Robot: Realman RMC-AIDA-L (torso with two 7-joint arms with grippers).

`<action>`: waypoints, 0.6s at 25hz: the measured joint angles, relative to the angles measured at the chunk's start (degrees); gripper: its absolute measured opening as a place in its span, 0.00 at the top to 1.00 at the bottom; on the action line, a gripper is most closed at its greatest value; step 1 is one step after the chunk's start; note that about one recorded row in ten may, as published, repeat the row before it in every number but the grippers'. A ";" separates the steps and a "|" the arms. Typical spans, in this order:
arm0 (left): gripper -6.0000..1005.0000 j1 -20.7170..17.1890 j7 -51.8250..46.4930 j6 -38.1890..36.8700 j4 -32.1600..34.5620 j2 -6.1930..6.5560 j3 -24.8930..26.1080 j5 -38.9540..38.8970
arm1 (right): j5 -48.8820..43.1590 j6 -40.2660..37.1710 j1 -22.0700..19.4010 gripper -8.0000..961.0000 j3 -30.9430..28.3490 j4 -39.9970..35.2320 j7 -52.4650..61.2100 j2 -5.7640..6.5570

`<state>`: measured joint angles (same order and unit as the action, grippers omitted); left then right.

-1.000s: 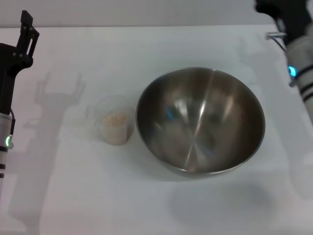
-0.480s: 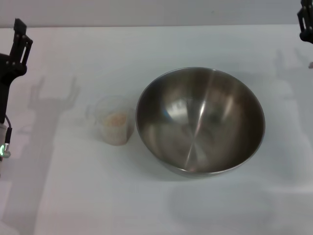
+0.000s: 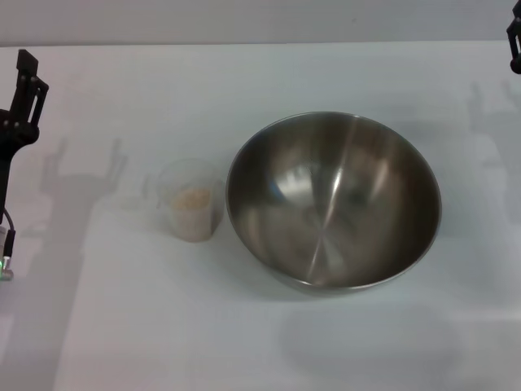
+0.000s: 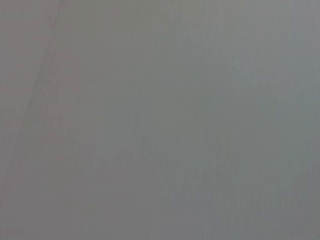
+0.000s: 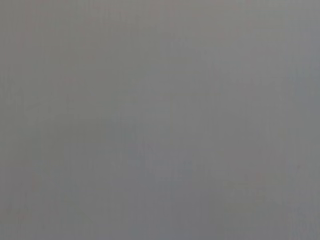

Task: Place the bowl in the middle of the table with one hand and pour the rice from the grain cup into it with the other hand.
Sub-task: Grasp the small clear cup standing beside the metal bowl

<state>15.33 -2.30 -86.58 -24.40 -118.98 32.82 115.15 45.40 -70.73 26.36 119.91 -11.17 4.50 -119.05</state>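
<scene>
The stainless-steel mixing bowl [image 3: 334, 201] sits upright on the white bench [image 3: 269, 73], roughly central and a little to the robot's right of middle, its shiny inside apparently empty. Just beside it on the robot's left, near but not clearly touching, stands the clear plastic grain cup [image 3: 192, 199], upright, with a small beige mass of rice [image 3: 192, 198] in it.

Neither arm is on anything. The left gripper [image 3: 23, 90] is at the far left edge of the head view, well apart from the cup; it holds nothing, but whether its jaws are wide or narrow I cannot tell from this angle. Only a dark sliver of the right gripper [image 3: 514, 37] shows at the top right corner, well apart from the bowl — its jaws cannot be made out either. Both wrist views show only a blank grey surface.

By how things lie, the bowl looks already placed and the pour not yet begun. The next move likely calls for the left arm to reach the cup, close on its wall or handle without tipping it, lift it over the bowl's rim and tilt the lip inward — gently, since the cup is light and the grains scatter easily.
</scene>
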 joint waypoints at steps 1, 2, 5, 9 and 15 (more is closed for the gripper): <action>0.22 -0.05 0.01 0.09 0.10 0.00 -0.15 0.07 | 0.00 0.09 0.24 0.49 0.00 0.10 -0.03 0.03; 0.22 -0.14 0.02 0.16 0.24 -0.01 -0.42 0.18 | 0.00 0.13 0.48 0.49 0.02 0.19 -0.04 0.07; 0.22 -0.63 0.30 0.30 1.02 -0.02 -2.64 0.24 | 0.00 0.21 1.21 0.49 0.10 1.01 -0.05 0.15; 0.23 -2.25 4.13 0.43 1.40 -0.06 -6.82 0.30 | 0.04 1.01 2.51 0.49 0.02 2.48 -0.09 0.23; 0.23 -5.30 10.74 0.88 0.61 -0.11 -12.71 0.02 | 0.33 1.49 4.30 0.49 0.03 4.57 -0.16 0.31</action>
<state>10.03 8.44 -85.70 -23.78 -119.09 20.11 115.18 45.72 -69.25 30.66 119.94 -6.59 4.34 -118.74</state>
